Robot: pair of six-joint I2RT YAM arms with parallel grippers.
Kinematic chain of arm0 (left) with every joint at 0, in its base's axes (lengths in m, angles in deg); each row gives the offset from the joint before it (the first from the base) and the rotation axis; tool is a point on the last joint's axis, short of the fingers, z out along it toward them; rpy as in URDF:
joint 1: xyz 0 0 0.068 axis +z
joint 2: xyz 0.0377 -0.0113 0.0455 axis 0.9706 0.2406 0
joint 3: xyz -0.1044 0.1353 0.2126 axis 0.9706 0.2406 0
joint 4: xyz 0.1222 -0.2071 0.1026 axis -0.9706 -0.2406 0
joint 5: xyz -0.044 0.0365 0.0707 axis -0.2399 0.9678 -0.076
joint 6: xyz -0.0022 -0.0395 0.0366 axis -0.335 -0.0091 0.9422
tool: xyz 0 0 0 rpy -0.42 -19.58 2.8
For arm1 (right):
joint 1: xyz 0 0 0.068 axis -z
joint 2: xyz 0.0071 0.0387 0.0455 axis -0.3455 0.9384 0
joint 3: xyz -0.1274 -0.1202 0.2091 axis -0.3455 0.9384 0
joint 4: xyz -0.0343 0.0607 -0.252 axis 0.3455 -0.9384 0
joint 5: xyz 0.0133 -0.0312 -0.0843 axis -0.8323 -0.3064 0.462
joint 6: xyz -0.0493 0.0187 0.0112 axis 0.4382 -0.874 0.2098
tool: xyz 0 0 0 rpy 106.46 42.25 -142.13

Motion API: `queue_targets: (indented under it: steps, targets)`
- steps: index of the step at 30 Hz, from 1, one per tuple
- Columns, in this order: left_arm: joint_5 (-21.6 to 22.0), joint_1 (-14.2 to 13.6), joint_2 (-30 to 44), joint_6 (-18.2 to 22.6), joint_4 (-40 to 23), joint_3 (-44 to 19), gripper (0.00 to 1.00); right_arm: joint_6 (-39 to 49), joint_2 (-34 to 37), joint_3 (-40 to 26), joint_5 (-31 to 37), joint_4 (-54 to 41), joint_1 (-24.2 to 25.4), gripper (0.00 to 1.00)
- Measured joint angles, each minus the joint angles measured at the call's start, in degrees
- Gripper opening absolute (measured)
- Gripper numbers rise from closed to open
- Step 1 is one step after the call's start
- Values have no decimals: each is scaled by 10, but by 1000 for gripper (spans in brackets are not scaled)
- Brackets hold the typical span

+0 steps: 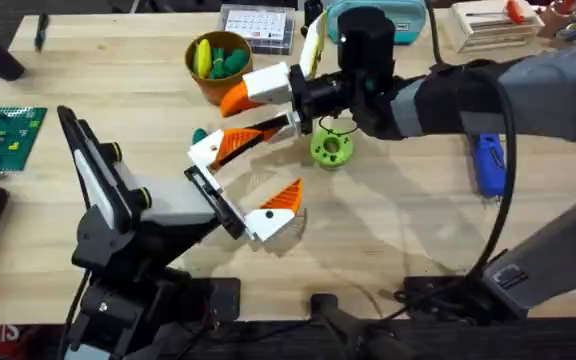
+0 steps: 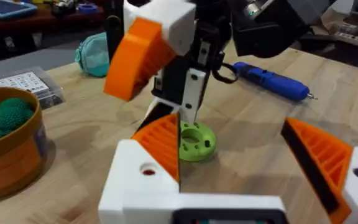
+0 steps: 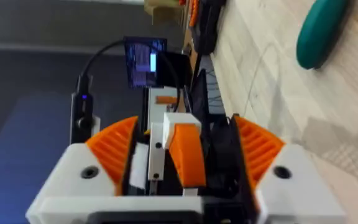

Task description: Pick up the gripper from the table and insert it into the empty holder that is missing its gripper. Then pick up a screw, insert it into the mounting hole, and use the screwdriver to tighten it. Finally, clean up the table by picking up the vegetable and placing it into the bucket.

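1. Overhead view.
   - The right gripper (image 1: pixel 260 100) reaches in from the right and hovers above the table (image 1: pixel 418 240), just near of the bucket (image 1: pixel 208 92).
   - The left gripper (image 1: pixel 273 165) sits close beneath and nearer, spread wide and empty.
   - Likely risk: the two sets of orange fingers are almost touching, so a small sideways move could knock them together.
   - The blue screwdriver (image 1: pixel 488 165) lies well apart on the right. A green ring (image 1: pixel 330 148) lies under the right wrist.

2. Left wrist view.
   - The left arm's own fingers (image 2: pixel 160 146) stand far apart with nothing between them.
   - The right gripper (image 2: pixel 179 68) hangs just beyond, over the green ring (image 2: pixel 194 142).
   - The screwdriver (image 2: pixel 272 81) lies farther off.
   - I cannot tell here which white plate is the holder, so a misaimed insertion is a real hazard.

3. Right wrist view.
   - The right arm's two orange pads (image 3: pixel 114 149) stand open; the orange wedge on a white base between them is the left gripper's finger beyond. Nothing is carried.
   - The grip looks narrow, so the part could twist or slip if it meets the holder at an angle.
   - A teal vegetable (image 3: pixel 322 31) lies on the table and is not yet cleared.
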Motion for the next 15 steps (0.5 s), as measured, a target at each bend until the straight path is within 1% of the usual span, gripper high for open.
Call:
queue_targets:
  steps: [1, 3, 5, 9, 15]
  targets:
    - [-1, 0, 0, 0, 0, 0, 986, 6, 0, 0, -8, 0, 0, 835]
    - [-1, 0, 0, 0, 0, 0, 986, 18, 0, 0, -26, -1, 0, 891]
    - [-1, 0, 0, 0, 0, 0, 986, 30, 0, 0, -44, -4, 0, 905]
    - [-1, 0, 0, 0, 0, 0, 986, 47, 0, 0, -66, -6, 0, 904]
    - [-1, 0, 0, 0, 0, 0, 986, 83, 0, 0, -78, -73, 6, 834]
